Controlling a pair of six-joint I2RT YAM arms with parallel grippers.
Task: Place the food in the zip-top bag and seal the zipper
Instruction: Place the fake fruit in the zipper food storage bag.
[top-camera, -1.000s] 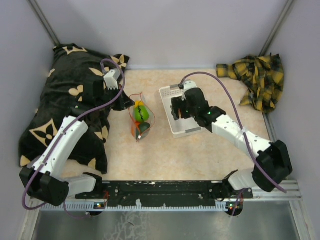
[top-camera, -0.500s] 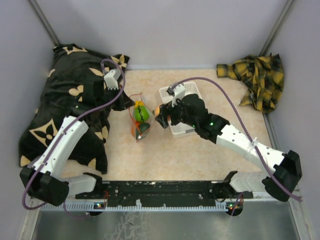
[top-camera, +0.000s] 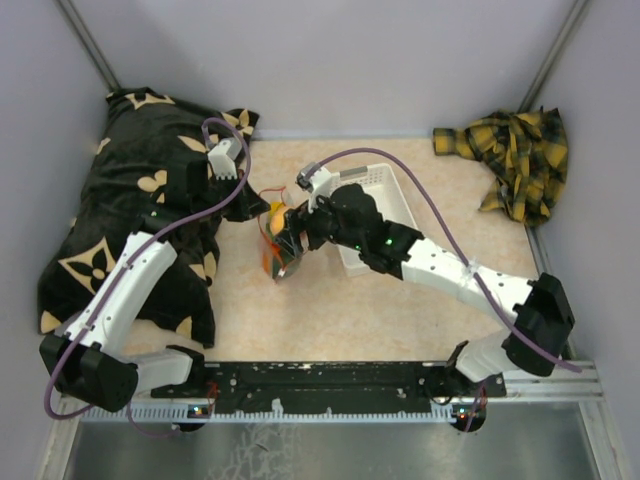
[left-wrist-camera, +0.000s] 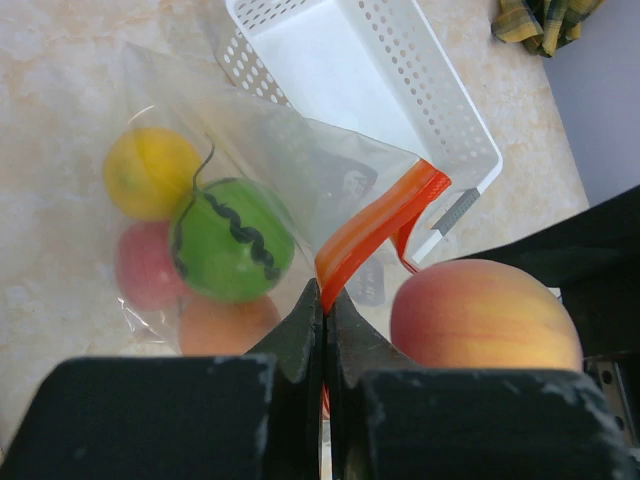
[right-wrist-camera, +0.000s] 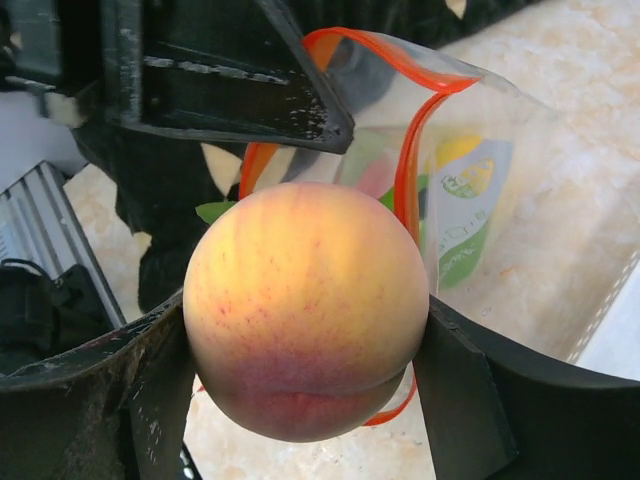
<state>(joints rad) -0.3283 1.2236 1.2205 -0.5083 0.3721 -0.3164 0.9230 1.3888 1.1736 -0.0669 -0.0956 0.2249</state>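
— Where is the zip-top bag (left-wrist-camera: 290, 160)?

— On the bench (left-wrist-camera: 60, 60), just beside the white basket (left-wrist-camera: 440, 90), in the gap between that and the black patterned cloth (top-camera: 130, 190). It is clear and crinkly, and light glares off its upper panel.

— And the zipper (left-wrist-camera: 375, 225)?

— A red-orange strip along the mouth. In the left wrist view it rises from the bag in a bent ribbon. In the right wrist view it curves round into an open loop, so the mouth is parted.

— What are the left jaws doing?

— They are pressed together on the zipper, with the strip pinched between the black fingers (left-wrist-camera: 290, 350) and one lip of the bag lifted.

— What can you see inside?

— Four pieces through the plastic: a yellow lemon (left-wrist-camera: 150, 172), a green watermelon (left-wrist-camera: 232, 240) with dark wavy stripes, a red apple (left-wrist-camera: 145, 270) and an orange (left-wrist-camera: 225, 325). All but the watermelon are blurred by the film. I cannot make out an avocado.

— And the right jaws?

— They are clamped on the peach (right-wrist-camera: 305, 310), one finger (right-wrist-camera: 455, 400) on each flank. It is yellow-orange above, deepens to pink-red below and has fine red speckles. It hangs right at the bag's open mouth, outside the red loop and close to the left fingers.
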